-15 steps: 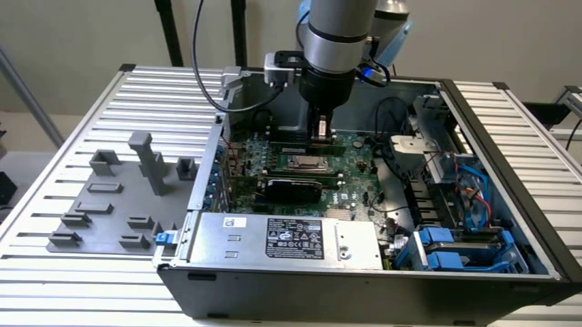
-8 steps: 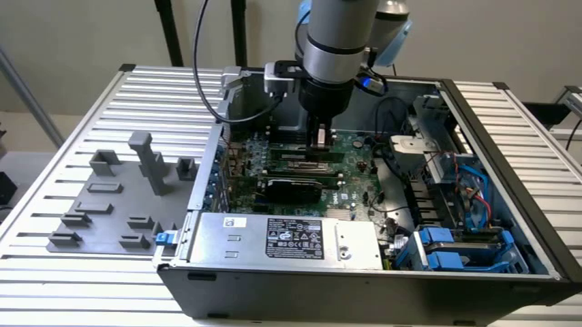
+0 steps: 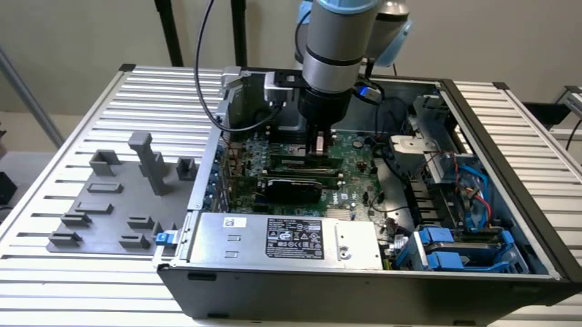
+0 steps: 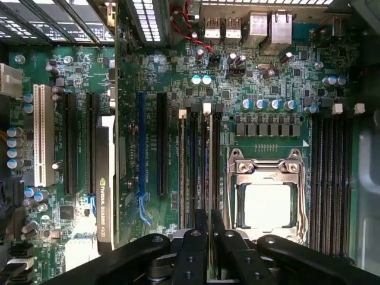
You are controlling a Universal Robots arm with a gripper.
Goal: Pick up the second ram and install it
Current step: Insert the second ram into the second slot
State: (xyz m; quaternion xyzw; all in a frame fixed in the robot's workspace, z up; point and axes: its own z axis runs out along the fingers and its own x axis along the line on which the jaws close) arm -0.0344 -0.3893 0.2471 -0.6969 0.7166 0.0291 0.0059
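gripper: fingers are pinching the ram, clamped on its thin upper edge, just above the motherboard.
ram: it is hanging straight under the fingers, seen edge-on in the wrist view as a narrow pale strip over the slot rails beside the CPU socket.
axis: the ram's long side is running parallel to the rails, so stick and slot are looking lined up; whether it is already seated I cannot tell.
arm: it is standing near upright over the middle of the case.
socket: bare metal frame, square, shiny plate inside.
rails: long black plastic, white latches at their ends.
motherboard: green, matte, studded with small round capacitors.
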